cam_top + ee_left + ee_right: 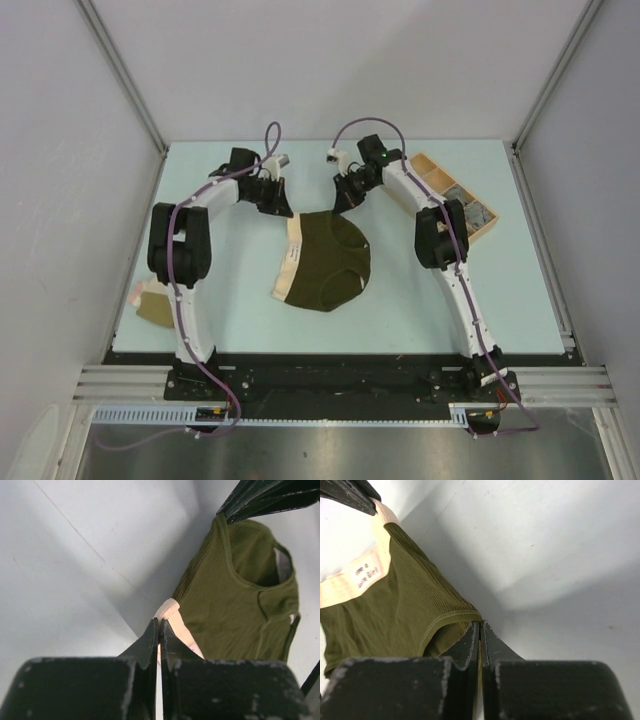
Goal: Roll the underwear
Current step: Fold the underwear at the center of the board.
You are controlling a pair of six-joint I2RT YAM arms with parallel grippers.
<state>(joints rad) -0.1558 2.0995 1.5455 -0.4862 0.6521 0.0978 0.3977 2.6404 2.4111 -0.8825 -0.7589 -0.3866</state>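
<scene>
White arm links (pixel 186 318), black joints (pixel 180 245), purple cables (pixel 270 135) looped along each arm; black end effector fingers (pixel 145 647), paint chipped.

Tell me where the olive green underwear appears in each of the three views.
Top external: the olive underwear lies in the middle of the table.
Left wrist: right half, a corner pinched in the left gripper.
Right wrist: lower left, an edge pinched in the right gripper.
Shared landmark: its pale beige waistband, seen in all three.

Bright even light, soft diffuse shadows.
</scene>
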